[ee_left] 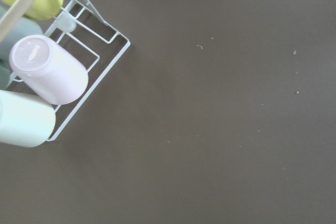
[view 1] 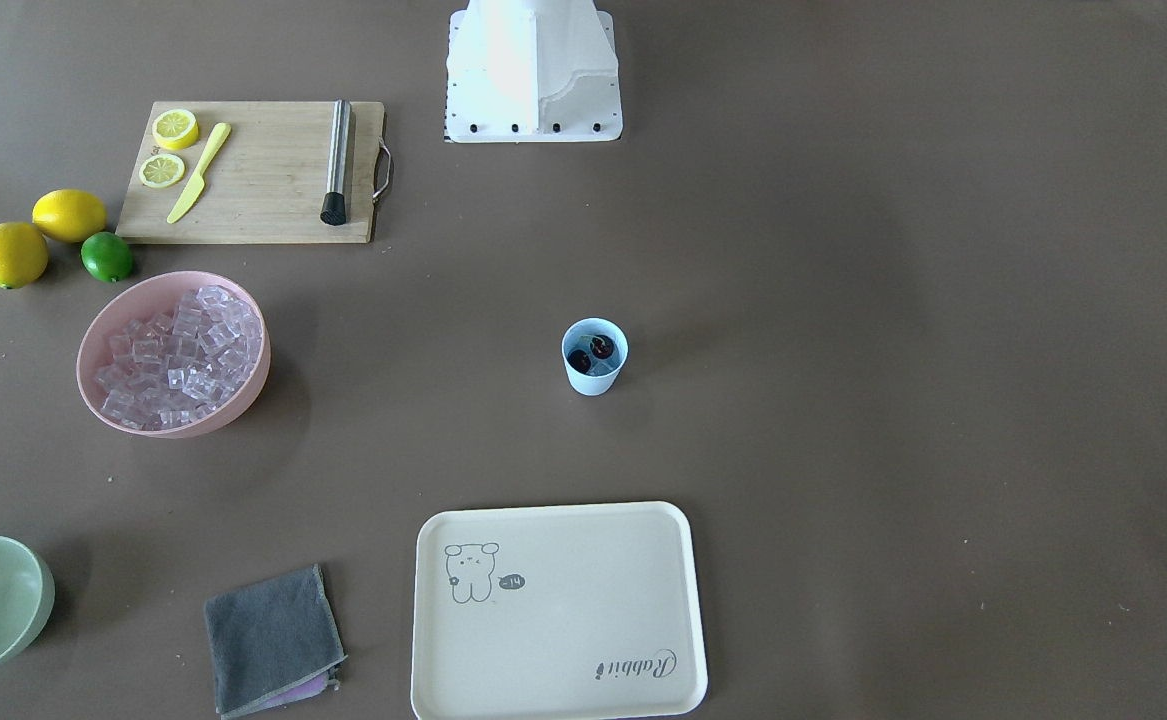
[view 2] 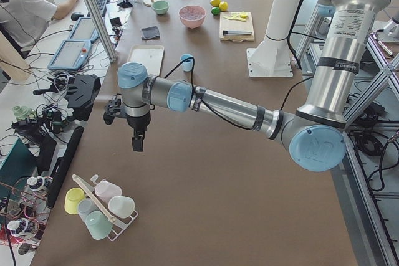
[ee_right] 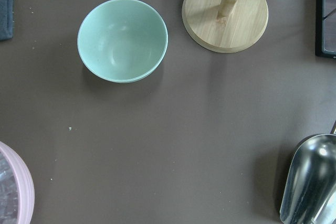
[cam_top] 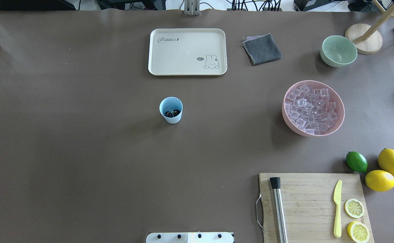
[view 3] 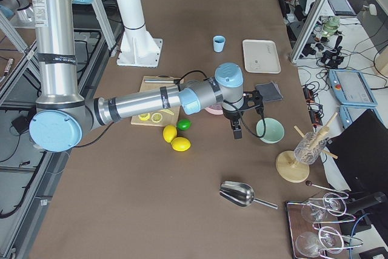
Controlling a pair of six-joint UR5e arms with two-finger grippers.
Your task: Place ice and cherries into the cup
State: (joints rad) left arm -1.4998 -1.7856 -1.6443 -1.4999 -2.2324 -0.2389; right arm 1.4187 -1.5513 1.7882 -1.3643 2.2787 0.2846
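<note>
The light-blue cup (view 1: 594,356) stands upright near the table's middle. The dark cherries (view 1: 588,353) lie inside it, seen also from overhead as cherries (cam_top: 171,113) in the cup (cam_top: 171,110). Whether ice lies under them I cannot tell. The ice (view 1: 181,355) fills a pink bowl (view 1: 193,428) far off to the side. My left gripper (view 2: 136,143) hangs over bare table near a cup rack, far from the cup. My right gripper (view 3: 237,131) hangs beside the pale green bowl (view 3: 269,130). Both show only in side views, so I cannot tell their state.
A cream tray (view 1: 563,610) and grey cloth (view 1: 273,640) lie beyond the cup. A cutting board (view 1: 263,175) carries lemon slices, a yellow knife and a steel muddler, with lemons and a lime beside it. A metal scoop (ee_right: 310,182), wooden stand (ee_right: 224,11) and cup rack (ee_left: 47,77) sit at the table's ends.
</note>
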